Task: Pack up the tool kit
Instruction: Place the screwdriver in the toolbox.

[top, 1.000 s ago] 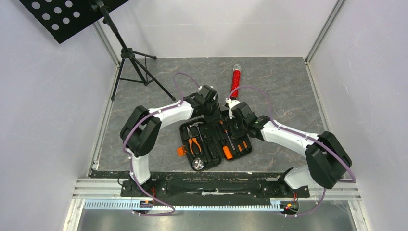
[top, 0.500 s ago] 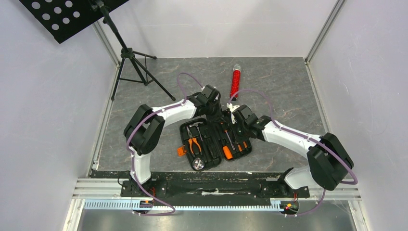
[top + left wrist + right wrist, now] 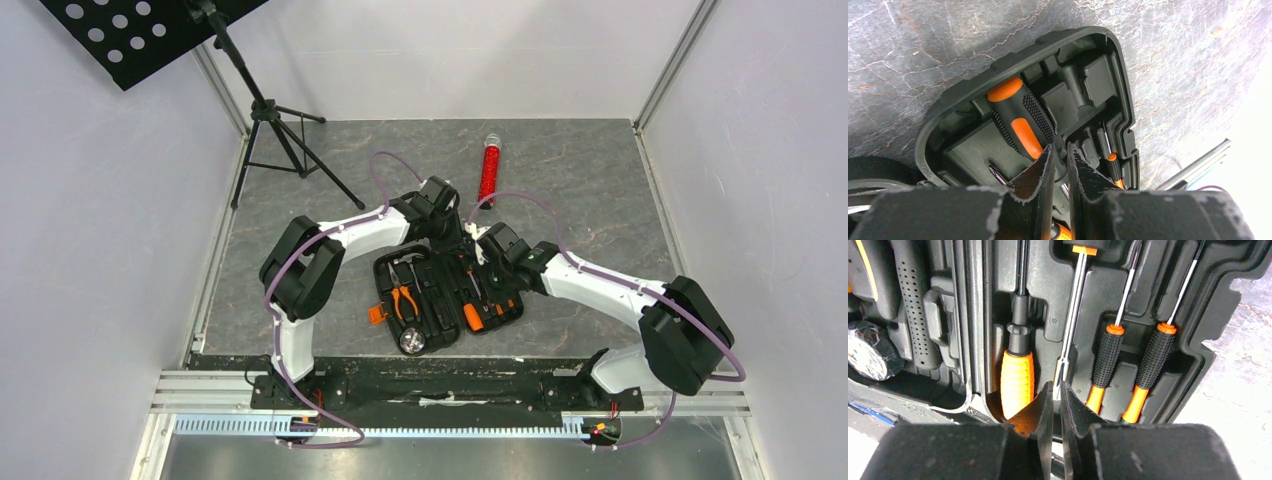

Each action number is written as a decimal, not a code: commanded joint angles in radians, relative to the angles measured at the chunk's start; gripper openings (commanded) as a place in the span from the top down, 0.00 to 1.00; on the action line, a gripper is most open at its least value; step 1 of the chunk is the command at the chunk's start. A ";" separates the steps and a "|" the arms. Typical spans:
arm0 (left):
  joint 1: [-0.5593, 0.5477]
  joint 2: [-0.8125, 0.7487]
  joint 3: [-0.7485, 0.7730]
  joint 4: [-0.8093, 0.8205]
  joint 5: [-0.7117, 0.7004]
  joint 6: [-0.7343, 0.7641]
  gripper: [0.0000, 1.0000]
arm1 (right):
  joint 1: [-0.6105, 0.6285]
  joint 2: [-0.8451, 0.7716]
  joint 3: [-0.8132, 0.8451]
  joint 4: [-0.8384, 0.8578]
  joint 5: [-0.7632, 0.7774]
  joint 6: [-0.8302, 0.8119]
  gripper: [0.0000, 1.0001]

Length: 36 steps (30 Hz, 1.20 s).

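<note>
now the left tool (image 3: 1060, 156) has hardly moved and the right tool (image 3: 1053, 392) has moved closer over the open case (image 3: 432, 300) by the bench's (image 3: 600, 190) near edge, both almost closed, neither clearly gripping anything, so seating the screwdrivers (image 3: 1108, 357) seems underway.

Open desk (image 3: 600, 190) lies at 1 to 2 o'clock of the tool case (image 3: 437, 300), bare as far as the side wall (image 3: 720, 150). At 12 o'clock the red tube (image 3: 489, 165) lies just beyond the two wrists, which crowd the case's far edge side by side. The left arm (image 3: 350, 232) arches over 9 to 11 o'clock and the right arm (image 3: 590, 280) spans 3 o'clock. The tripod stand (image 3: 280, 140) fills the far corner at 10 o'clock. A narrow bare strip at 8 o'clock separates the case from the left elbow.
</note>
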 commanded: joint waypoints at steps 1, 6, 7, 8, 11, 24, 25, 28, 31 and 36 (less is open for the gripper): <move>-0.003 0.042 0.006 -0.020 -0.020 0.010 0.80 | 0.009 0.010 0.040 -0.031 0.024 0.010 0.89; 0.000 0.056 -0.015 -0.006 -0.016 -0.006 0.83 | 0.014 0.023 0.039 -0.048 0.031 0.014 0.90; 0.001 0.057 -0.022 0.000 -0.015 -0.012 0.84 | 0.015 0.028 0.035 -0.049 0.033 0.014 0.90; 0.004 0.060 -0.032 0.009 -0.009 -0.023 0.86 | 0.016 0.034 0.030 -0.049 0.033 0.015 0.91; 0.016 0.072 -0.074 0.055 0.021 -0.060 0.88 | 0.022 0.053 0.023 -0.047 0.030 0.016 0.91; 0.030 0.017 -0.083 0.163 0.049 -0.081 0.81 | 0.026 0.049 0.114 -0.098 0.083 0.015 0.90; 0.030 0.002 -0.060 0.149 0.040 -0.067 0.77 | 0.026 0.046 0.119 -0.103 0.106 0.014 0.90; 0.029 -0.048 -0.006 0.104 -0.002 -0.043 0.69 | 0.026 0.032 0.123 -0.108 0.118 0.014 0.90; 0.029 -0.088 0.022 0.048 -0.066 -0.030 0.62 | 0.026 0.026 0.119 -0.108 0.117 0.014 0.90; 0.029 -0.093 0.049 -0.083 -0.167 -0.022 0.57 | 0.026 0.024 0.099 -0.097 0.108 0.016 0.90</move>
